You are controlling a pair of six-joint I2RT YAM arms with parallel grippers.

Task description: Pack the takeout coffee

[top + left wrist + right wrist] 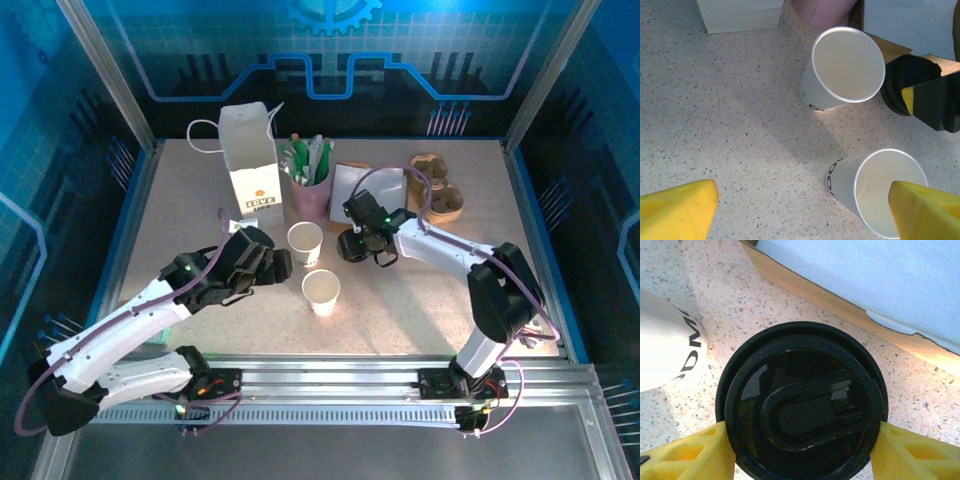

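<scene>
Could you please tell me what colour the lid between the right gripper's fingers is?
The lid is glossy black, seen best in the right wrist view.

The speckled table has a tall white bag at its far edge. A pink cup stands just beside the bag. A brown tray lies near the far right corner. A white cup stands near the middle, with a second white cup nearer the front edge. A black lid sits just right of them.
</scene>
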